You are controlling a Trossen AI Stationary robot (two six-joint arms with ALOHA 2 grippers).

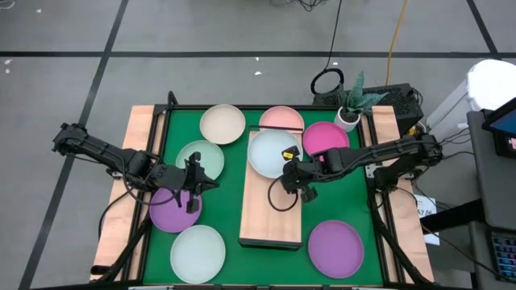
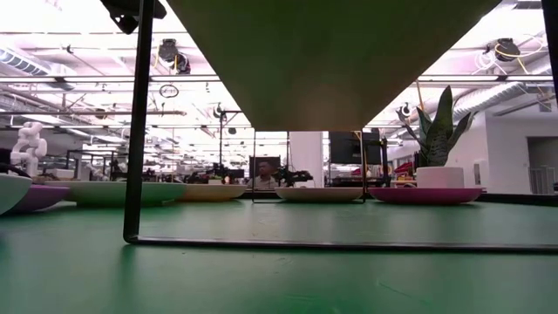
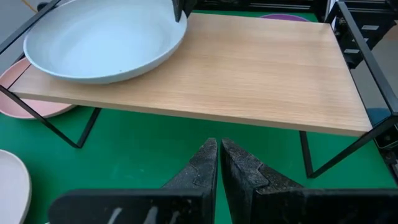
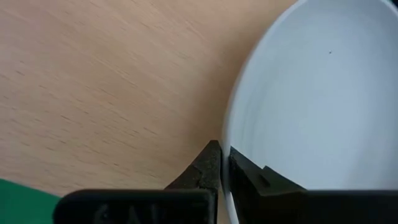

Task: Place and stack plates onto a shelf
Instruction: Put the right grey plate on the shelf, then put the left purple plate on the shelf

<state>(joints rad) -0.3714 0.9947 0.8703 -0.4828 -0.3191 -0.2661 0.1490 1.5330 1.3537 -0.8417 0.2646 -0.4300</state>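
A pale blue-white plate (image 1: pixel 268 151) lies on the far end of the light-wood shelf (image 1: pixel 270 213); it also shows in the left wrist view (image 3: pixel 102 38). My right gripper (image 1: pixel 292 171) is shut on the plate's near-right rim. My left gripper (image 1: pixel 193 182) is shut and empty, hovering left of the shelf between the mint green plate (image 1: pixel 197 155) and a purple plate (image 1: pixel 172 213). Cream (image 1: pixel 222 123), pale pink (image 1: pixel 281 118), magenta (image 1: pixel 325 138), another pale blue-white (image 1: pixel 197 252) and another purple plate (image 1: pixel 335 248) rest on the green table. My right gripper pinches the pale blue-white plate's rim (image 4: pixel 226 134) between its two fingers, one finger (image 4: pixel 249 174) inside the plate and one finger (image 4: pixel 202 168) outside. It comes from the table's right side, slanting down. The plate's underside rests on the shelf board (image 4: pixel 112 81).
The shelf stands on thin black wire legs (image 3: pixel 78 134) above the green mat (image 1: pixel 226 193). A potted plant (image 1: pixel 351 109) stands at the far right corner. Narrow wooden strips (image 1: pixel 137 153) run along both table sides. The near half of the shelf board (image 3: pixel 261 68) is bare.
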